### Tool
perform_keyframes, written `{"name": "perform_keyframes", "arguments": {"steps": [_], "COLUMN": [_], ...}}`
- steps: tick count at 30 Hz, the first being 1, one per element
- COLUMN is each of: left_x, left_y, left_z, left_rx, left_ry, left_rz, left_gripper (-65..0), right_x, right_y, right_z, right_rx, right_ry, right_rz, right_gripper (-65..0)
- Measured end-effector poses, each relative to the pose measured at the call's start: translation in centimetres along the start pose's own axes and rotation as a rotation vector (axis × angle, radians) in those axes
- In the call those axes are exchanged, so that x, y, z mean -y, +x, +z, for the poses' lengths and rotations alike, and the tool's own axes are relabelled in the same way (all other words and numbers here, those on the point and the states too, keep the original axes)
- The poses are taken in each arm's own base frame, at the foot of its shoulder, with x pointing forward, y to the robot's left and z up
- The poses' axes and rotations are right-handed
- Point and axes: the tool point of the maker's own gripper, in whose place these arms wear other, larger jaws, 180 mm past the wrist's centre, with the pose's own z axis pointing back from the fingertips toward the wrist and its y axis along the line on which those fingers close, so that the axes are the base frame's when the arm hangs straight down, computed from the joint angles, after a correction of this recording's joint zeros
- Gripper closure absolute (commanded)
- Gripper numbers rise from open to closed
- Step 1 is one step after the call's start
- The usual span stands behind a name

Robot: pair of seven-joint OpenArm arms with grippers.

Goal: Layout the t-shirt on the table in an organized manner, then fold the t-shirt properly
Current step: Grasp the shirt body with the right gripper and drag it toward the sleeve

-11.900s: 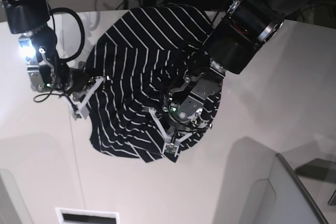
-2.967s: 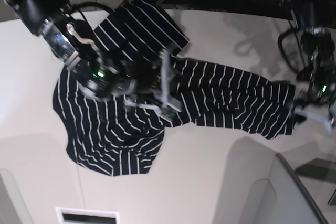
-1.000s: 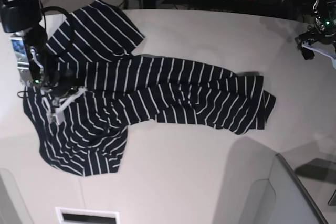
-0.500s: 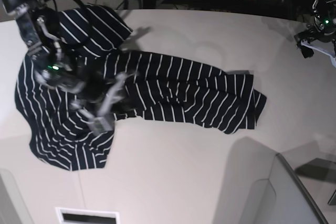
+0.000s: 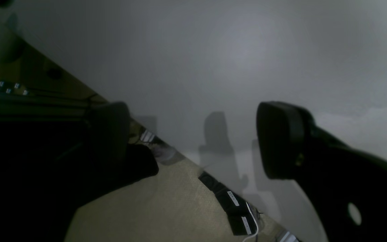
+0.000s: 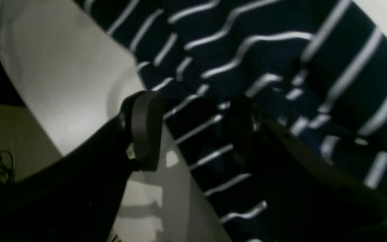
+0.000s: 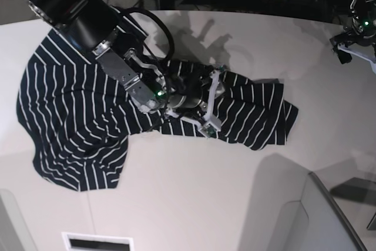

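White laminate forms the table [image 7: 194, 204], filling most of the base view; cables and dark equipment line the top edge; the t-shirt [image 7: 70, 116], dark navy with thin white stripes, lies rumpled from left to centre-right; the right gripper [image 7: 210, 101] hangs at centre over the fabric, jaws parted, gripping nothing; the left gripper [image 5: 193, 141], upper right, stands wide apart and empty.

Right arm [image 7: 88, 13]: black cylindrical links, looped black cable, green LED near wrist. Pincer [image 7: 211, 99]: pale fingers, dark pads [image 6: 144, 129].
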Motion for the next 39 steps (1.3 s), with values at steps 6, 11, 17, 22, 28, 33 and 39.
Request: {"name": "perform_keyframes", "arguments": {"steps": [6, 11, 17, 22, 28, 33, 39], "left_x": [0.0, 0.0, 0.0, 0.2, 0.1, 0.1, 0.0], "left_y": [-0.1, -0.1, -0.1, -0.1, -0.2, -0.2, -0.1], "left_z": [0.0, 0.0, 0.0, 0.0, 0.0, 0.0, -0.1], "left_rx": [-0.003, -0.002, -0.002, -0.003, -0.004, -0.005, -0.003], "left_ry": [0.0, 0.001, 0.0, -0.004, -0.003, -0.003, -0.001], "left_rz": [-0.001, -0.001, -0.002, -0.005, -0.005, -0.005, -0.002], "left_gripper": [-56.9, -56.9, -56.9, -56.9, -56.9, -56.9, -56.9], "right_x": [-0.2, -0.3, 4.0, 4.3, 4.1, 4.4, 6.1], "right_y": [0.7, 1.4, -1.0, -1.4, -1.0, -1.1, 2.0], "right_z": [1.0, 1.8, 0.8, 0.3, 0.2, -0.3, 0.5], "right_rx": [0.004, 0.041, 0.013, 0.017, 0.021, -0.013, 0.014], "right_ry": [0.004, 0.005, -0.102, -0.107, -0.104, -0.103, -0.134], "right_rz": [0.023, 0.024, -0.039, -0.053, -0.052, -0.065, -0.021], "right_gripper": [-36.5, -48.0, -48.0, -45.9, -18.8, 0.0, 0.0]}}
